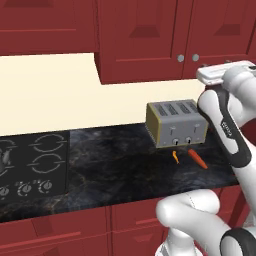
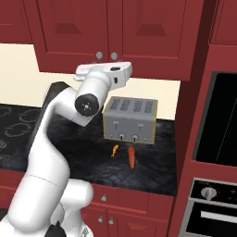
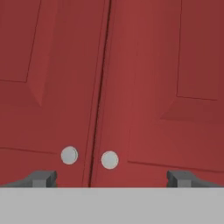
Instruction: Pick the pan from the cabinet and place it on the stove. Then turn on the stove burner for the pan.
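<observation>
The pan is nowhere to be seen; you face the cabinet (image 3: 109,87), its doors closed. Your gripper (image 3: 112,178) hangs wide open, empty. The stove (image 1: 35,160) is bare; everything remains.

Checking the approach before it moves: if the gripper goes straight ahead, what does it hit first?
The gripper, open, faces the shut cabinet doors. It would likely meet them near the seam, just below the two knobs; how far off is unclear.
</observation>
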